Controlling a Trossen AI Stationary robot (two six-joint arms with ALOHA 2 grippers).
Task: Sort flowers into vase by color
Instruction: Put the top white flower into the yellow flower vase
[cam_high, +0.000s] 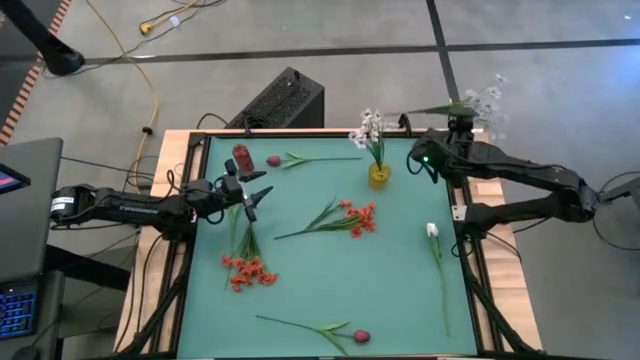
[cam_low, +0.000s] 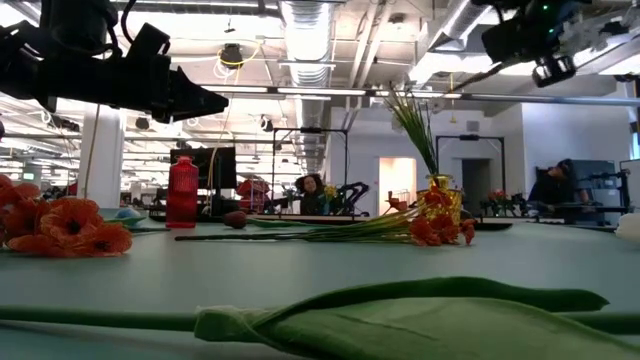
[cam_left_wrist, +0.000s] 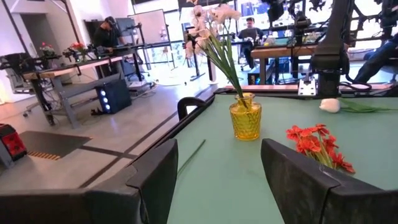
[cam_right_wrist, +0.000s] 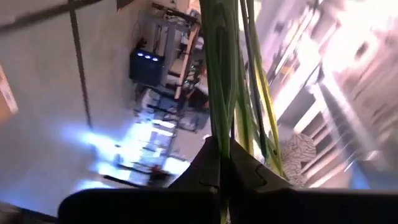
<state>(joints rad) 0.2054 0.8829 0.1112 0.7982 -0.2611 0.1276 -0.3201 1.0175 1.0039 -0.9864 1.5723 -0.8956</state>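
My left gripper (cam_high: 256, 195) hovers open above the table's left side, near a red vase (cam_high: 241, 157); its wrist view looks between the fingers (cam_left_wrist: 214, 155) at a yellow vase (cam_left_wrist: 245, 117). That yellow vase (cam_high: 379, 173) holds a white blossom bunch (cam_high: 368, 127). My right gripper (cam_high: 462, 121) is raised over the far right corner, shut on a white blossom spray (cam_high: 486, 99). On the mat lie two orange-red clusters (cam_high: 356, 218) (cam_high: 248, 270), two dark pink buds (cam_high: 274, 160) (cam_high: 361, 336) and a white bud (cam_high: 432, 231), each flat on its stem. My right gripper pinches the spray's green stems (cam_right_wrist: 221, 127) between its two shut fingers, which lie across the bundle. The spray is lifted clear of the table and lies about level, with its white blossoms past the table's far right edge and its stem end (cam_high: 410, 111) pointing left.
A leafy green stem (cam_low: 400, 310) lies close before the low camera. The table's dark frame (cam_high: 190, 250) runs along the mat's edges. A black box (cam_high: 280, 100) and cables sit on the floor beyond the far edge. People sit at desks in the room behind.
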